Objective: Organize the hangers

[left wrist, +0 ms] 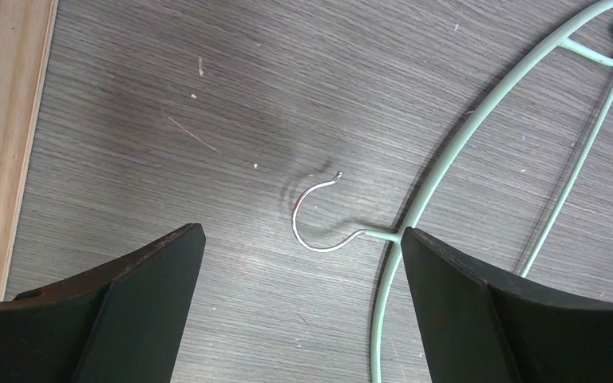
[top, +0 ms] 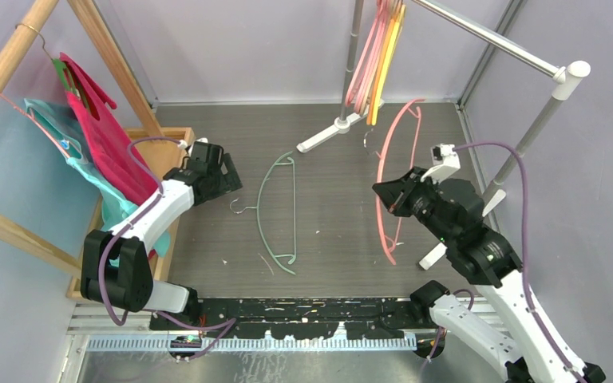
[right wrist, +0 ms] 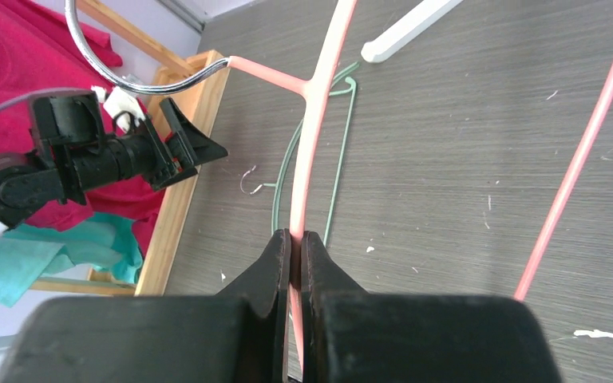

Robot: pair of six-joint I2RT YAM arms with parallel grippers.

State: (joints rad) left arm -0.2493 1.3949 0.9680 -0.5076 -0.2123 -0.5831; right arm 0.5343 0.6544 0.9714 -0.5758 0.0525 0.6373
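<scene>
R gripper (right wrist: 296, 238) was clamped shut on the pink hanger (right wrist: 313, 86), pinching one arm just below the hook neck. The hanger stood approx. upright, by the metal rack (top: 487, 36). Couldn't tell if its lower end touched the table (top: 331, 223). L gripper (left wrist: 302, 231) had its jaws wide apart, low over the table. The pale green hanger (top: 294, 207) lay flat; in L wrist view its wire hook sat between the fingers, w/ the neck just beside the R-hand finger. Other hangers (top: 375, 56) (pink, yellow, orange) hung bunched on the rack at the back.
</scene>
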